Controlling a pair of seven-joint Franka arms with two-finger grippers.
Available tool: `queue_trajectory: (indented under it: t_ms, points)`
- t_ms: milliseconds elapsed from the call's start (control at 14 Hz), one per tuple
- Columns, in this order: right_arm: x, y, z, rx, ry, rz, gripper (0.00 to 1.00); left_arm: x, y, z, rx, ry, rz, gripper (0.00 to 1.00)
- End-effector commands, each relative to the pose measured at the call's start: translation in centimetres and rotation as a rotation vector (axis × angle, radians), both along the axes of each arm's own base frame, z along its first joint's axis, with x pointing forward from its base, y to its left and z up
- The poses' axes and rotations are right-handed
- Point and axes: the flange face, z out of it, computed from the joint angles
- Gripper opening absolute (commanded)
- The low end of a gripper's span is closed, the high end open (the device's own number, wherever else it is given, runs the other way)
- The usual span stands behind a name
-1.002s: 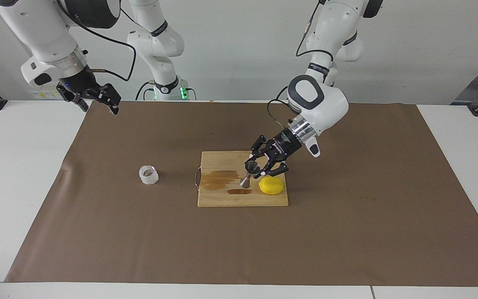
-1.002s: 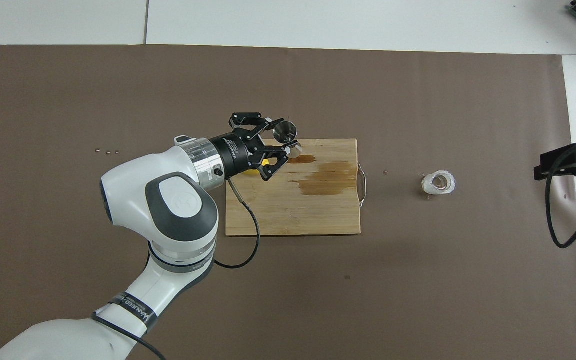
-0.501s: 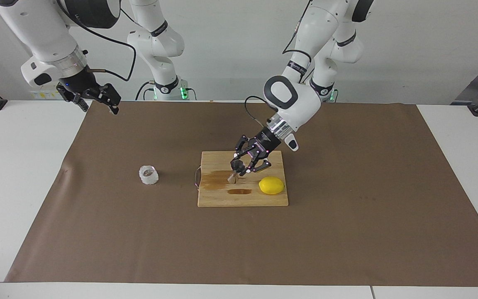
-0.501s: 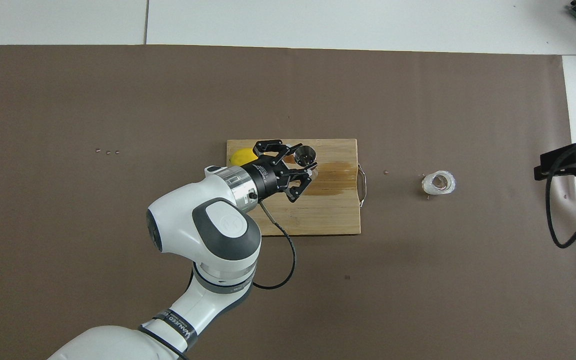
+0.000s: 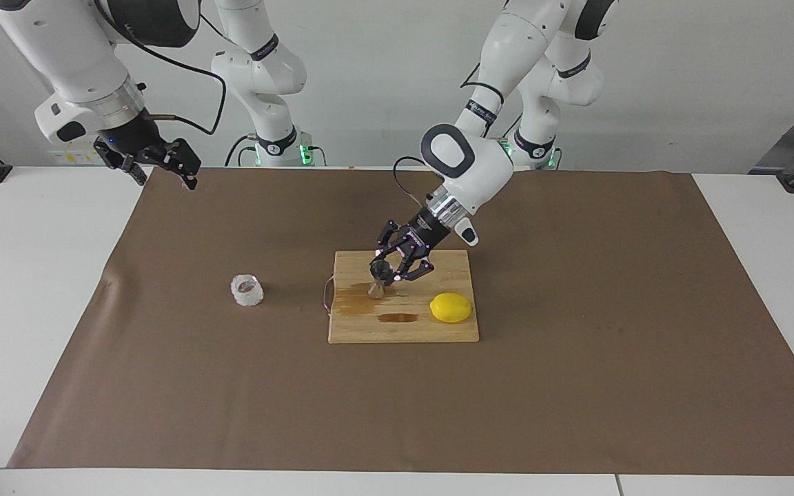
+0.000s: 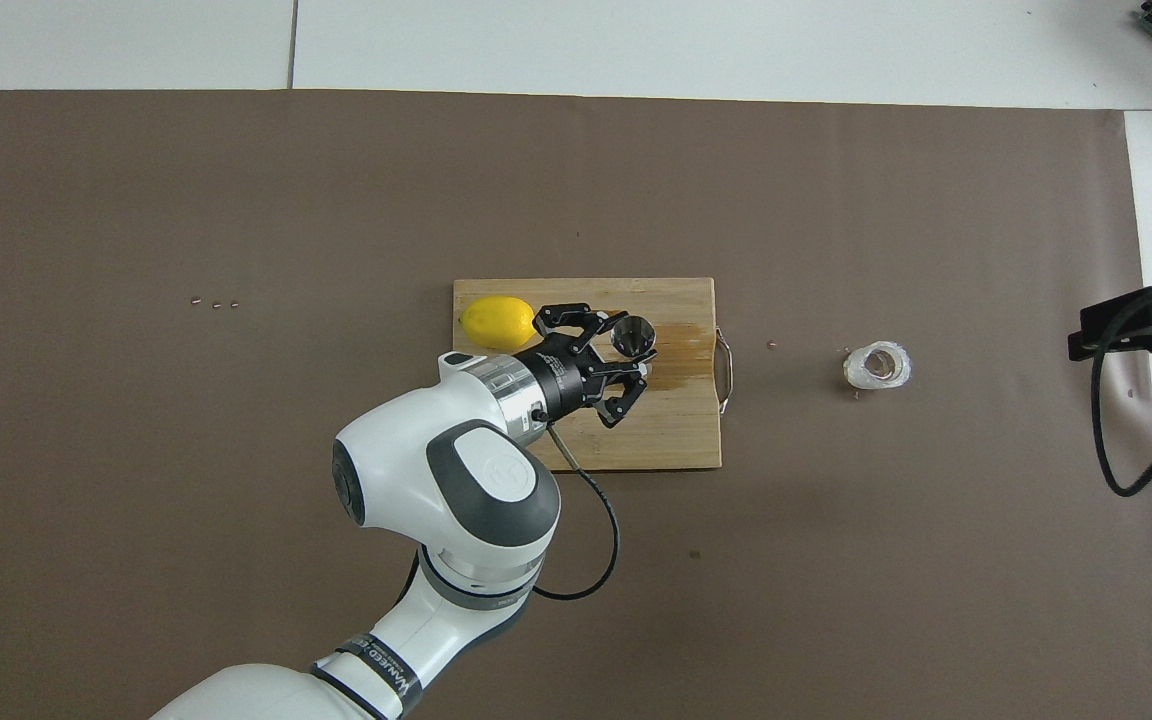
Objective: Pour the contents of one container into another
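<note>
**Steel jigger held over the cutting board, glass cup waiting on the mat**

The left gripper (image 5: 392, 270) is positioned low over a wooden cutting board (image 5: 438, 331) near the middle of the tabletop (image 5: 38, 275). Its fingers are closed around a small steel jigger (image 5: 378, 279), which is held tilted, with its open mouth visible from above (image 6: 632, 335). The jigger's lower end appears close to the board or touching it; which cannot be told. Dark wet patches (image 5: 355, 301) are seen on the board beneath and beside the jigger. A lemon (image 5: 451, 307) lies on the same board, toward the left arm's end and apart from the gripper.

The glass cup (image 5: 247, 290) stands upright on the brown mat (image 5: 576, 386), off the board, toward the right arm's end of the tabletop and well apart from the jigger.

The right gripper (image 5: 156, 160) is held in the air over the side of the mat at the right arm's end, waiting; its fingers look parted and nothing is held.

The step in hand is judged to be setting the jigger down upright as the receiving vessel. It would best be levelled before release, seated on a flat part of the board, and kept clear of the lemon. The fingers should be opened only once the base is fully supported, since the narrow waist and small foot would make it easy to tip.
</note>
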Motion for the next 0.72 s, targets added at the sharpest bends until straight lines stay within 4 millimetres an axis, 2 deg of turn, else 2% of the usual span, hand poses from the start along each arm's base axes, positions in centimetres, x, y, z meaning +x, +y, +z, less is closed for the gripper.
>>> queue_trajectory:
  t_ms: [0,573,644]
  points:
    - [-0.3,0.0,0.4,0.016,0.005,-0.006,1.00,-0.2,-0.5,0.0,0.011,-0.005,0.024,0.00]
    - [-0.3,0.0,0.4,0.016,0.005,-0.006,1.00,-1.0,-1.5,-0.8,0.045,-0.012,0.018,0.01]
    - [-0.3,0.0,0.4,0.016,0.005,-0.006,1.00,-1.2,-1.7,-0.8,0.044,-0.012,0.015,0.04]
